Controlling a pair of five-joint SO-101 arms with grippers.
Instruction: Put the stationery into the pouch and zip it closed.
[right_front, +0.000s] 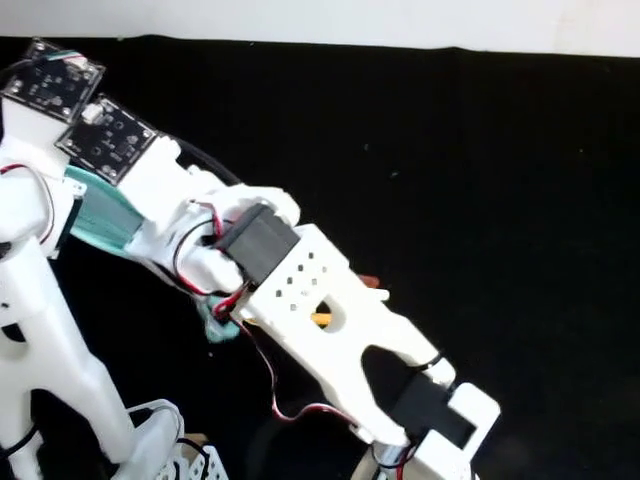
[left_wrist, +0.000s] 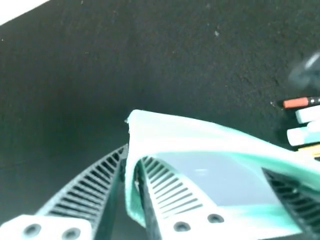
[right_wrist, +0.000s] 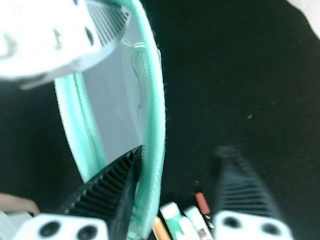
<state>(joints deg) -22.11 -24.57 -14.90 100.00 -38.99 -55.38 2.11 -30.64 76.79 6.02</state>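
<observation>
Left wrist view first: the left fingers (left_wrist: 165, 192) are clamping together on one rim of the mint-green pouch (left_wrist: 215, 165). Its greyish see-through side is bowing away from them, I'd guess to hold the mouth open for loading. In the right wrist view, the right fingers (right_wrist: 112, 187) are standing apart and carrying nothing. One ribbed finger is lying against the pouch's rim, the other well clear over the bare black worktop (right_wrist: 250, 75). Beyond them the stationery (right_wrist: 180, 222), a few pens or markers side by side, is lying on the worktop just beside the pouch's end. From above, the pouch is sitting toward the worktop's left edge, with the right arm (right_front: 340, 320) stretching over the pens. Nothing looks loaded yet.
</observation>
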